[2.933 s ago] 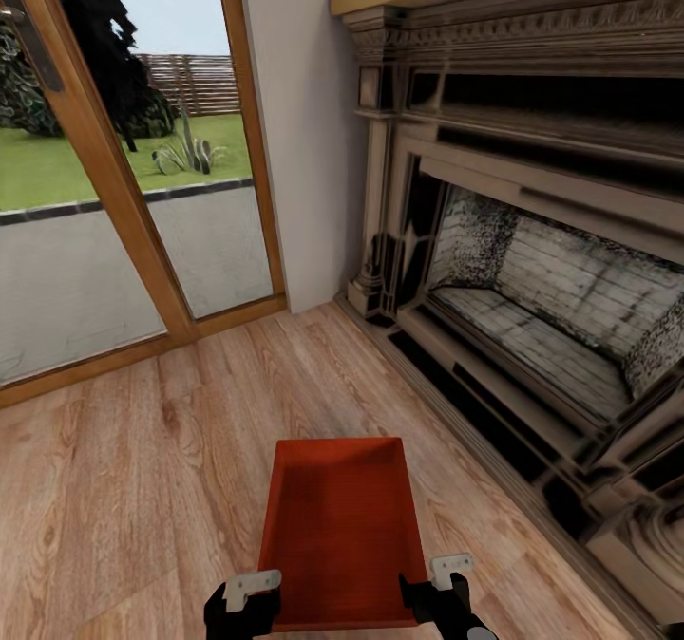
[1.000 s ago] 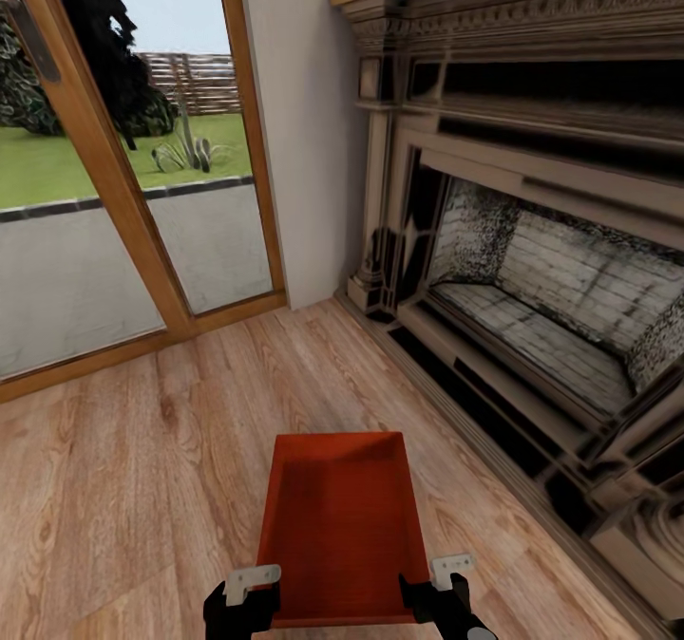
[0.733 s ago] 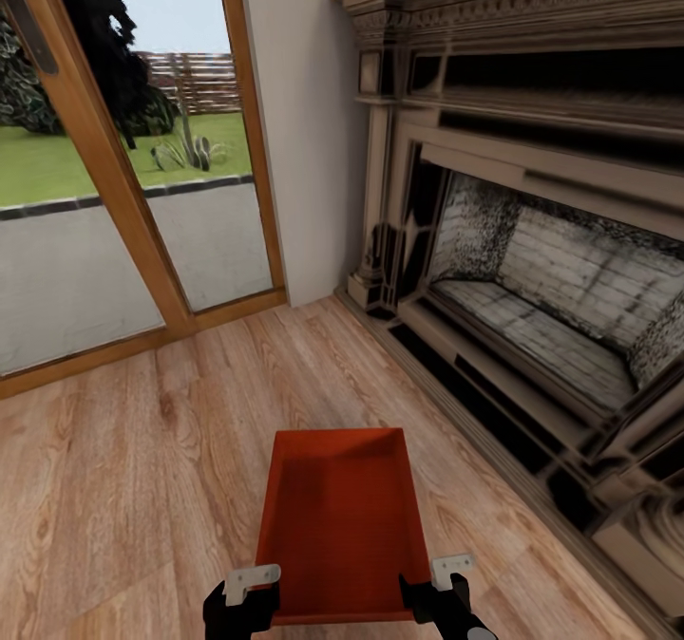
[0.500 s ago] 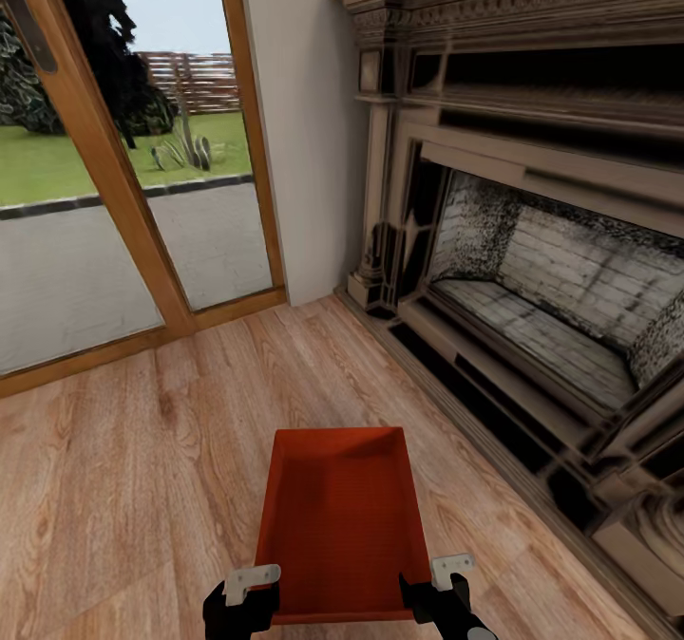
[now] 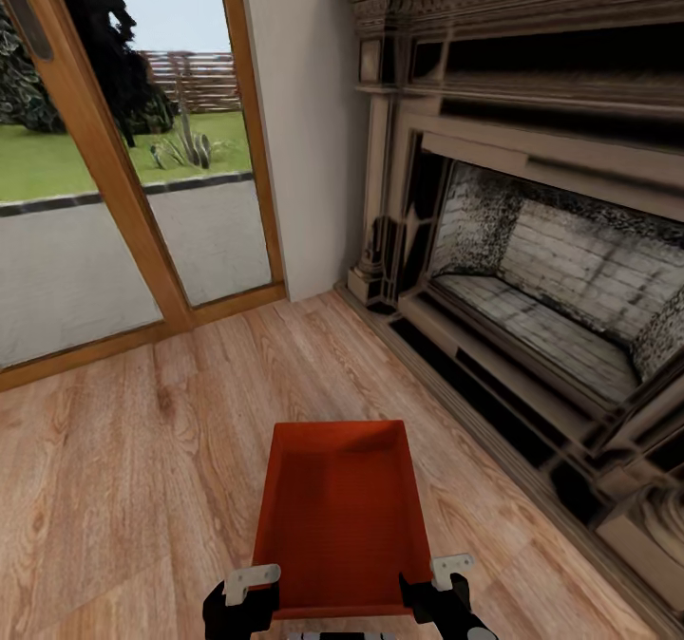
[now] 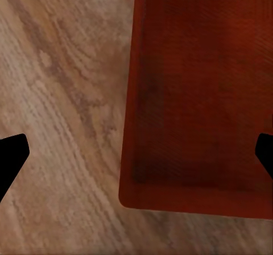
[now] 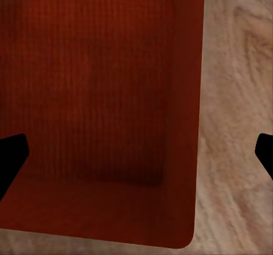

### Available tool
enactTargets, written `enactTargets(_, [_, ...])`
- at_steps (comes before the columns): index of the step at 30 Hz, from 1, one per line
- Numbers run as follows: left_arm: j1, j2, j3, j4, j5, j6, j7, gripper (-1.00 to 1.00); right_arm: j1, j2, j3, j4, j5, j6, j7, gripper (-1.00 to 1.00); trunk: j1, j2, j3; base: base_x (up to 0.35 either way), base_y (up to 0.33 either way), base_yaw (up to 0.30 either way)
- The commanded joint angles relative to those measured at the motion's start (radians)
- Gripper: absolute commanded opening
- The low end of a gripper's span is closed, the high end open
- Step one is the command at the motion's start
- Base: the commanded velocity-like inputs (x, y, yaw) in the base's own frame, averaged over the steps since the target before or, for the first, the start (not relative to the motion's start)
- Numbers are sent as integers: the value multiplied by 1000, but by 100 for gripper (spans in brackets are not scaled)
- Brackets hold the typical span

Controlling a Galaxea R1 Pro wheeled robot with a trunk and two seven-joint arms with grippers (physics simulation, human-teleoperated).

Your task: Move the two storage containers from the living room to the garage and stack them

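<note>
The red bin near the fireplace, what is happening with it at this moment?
The robot has one bin in front of it, over the wood floor of the living room, beside the fireplace and near the glass doors. The left gripper and the right gripper sit at the two near corners of the bin. In the wrist views their fingers stand wide apart, so both look open. The bin is empty. Whether it rests on the floor cannot be told.

The orange-red bin (image 5: 340,517) has its near rim partly covered by both grippers at the head view's lower edge. Left gripper (image 5: 241,602) and right gripper (image 5: 446,592) are cut off there; their grip cannot be judged. The fireplace (image 5: 532,241) runs past the right edge. Each wrist view crops the bin.
</note>
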Motion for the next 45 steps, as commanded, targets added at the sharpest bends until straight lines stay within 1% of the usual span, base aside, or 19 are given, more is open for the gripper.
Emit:
enactTargets(1, [0,0,-2,-1,-6,6,6,100,0,1,-4,0,8,-3,5,100,0,-1,-1,0,0,0])
enactTargets(45, [0,0,3,-4,-7,6,5,100,0,1,-4,1,6,-3,4,100,0,-1,-1,0,0,0])
